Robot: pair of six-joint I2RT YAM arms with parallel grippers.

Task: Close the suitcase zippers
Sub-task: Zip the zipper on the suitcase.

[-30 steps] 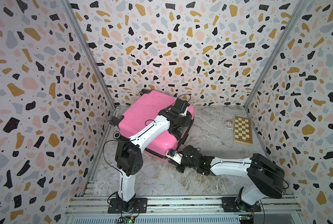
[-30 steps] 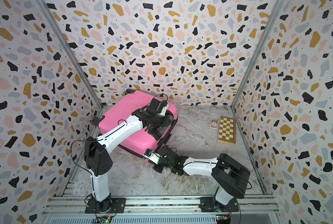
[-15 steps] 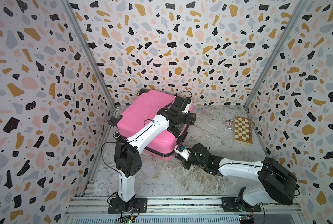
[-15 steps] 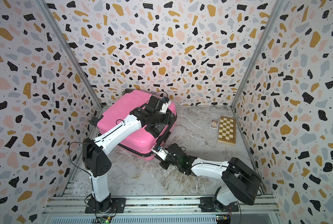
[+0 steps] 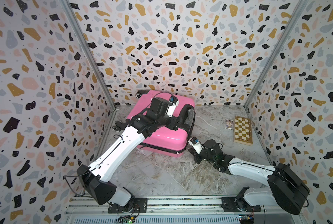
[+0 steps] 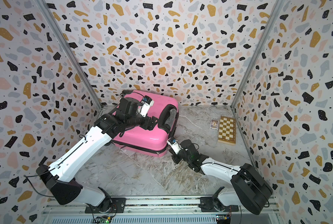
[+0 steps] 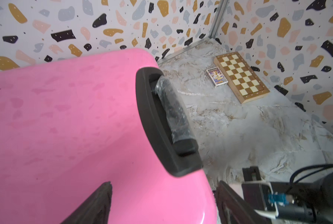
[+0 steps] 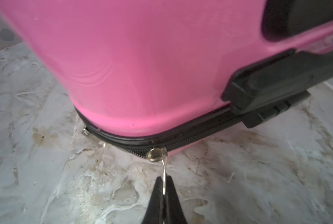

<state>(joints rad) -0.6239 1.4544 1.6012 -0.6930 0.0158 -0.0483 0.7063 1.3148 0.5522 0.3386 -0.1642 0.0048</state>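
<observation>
In the right wrist view, the right claw [image 8: 163, 180] sits at the lower centre of the frame, its dark fingers pressed together on the thin metal tab of a zipper pull [image 8: 157, 155]. This pull sits on the zippers [image 8: 191, 138], the black band along the bottom seam of the suitcase [image 8: 142, 67], low against the floor. A second small metal pull [image 8: 86, 132] shows on the band further left in that frame. In both top views the suitcase [image 5: 161, 133] [image 6: 148, 133] lies flat, centre-left and towards the back wall, with the right claw at its lower right corner. The left arm reaches over the lid. In the left wrist view, the left claw [image 7: 163, 184] stands with its fingers [image 7: 101, 201] spread wide at the bottom of the frame, one over the pink lid and one past its edge. Whether they touch the shell cannot be told. Just beyond them is the black handle [image 7: 173, 114], its grip wrapped in clear film. Farther right in a top view lie a small card box [image 5: 229, 124] and, just beside it, a chessboard box [image 5: 243, 130], well apart from the suitcase. The floor [image 5: 161, 174] is grey-brown marble pattern, and the walls [image 5: 161, 48] carry terrazzo flecks.
</observation>
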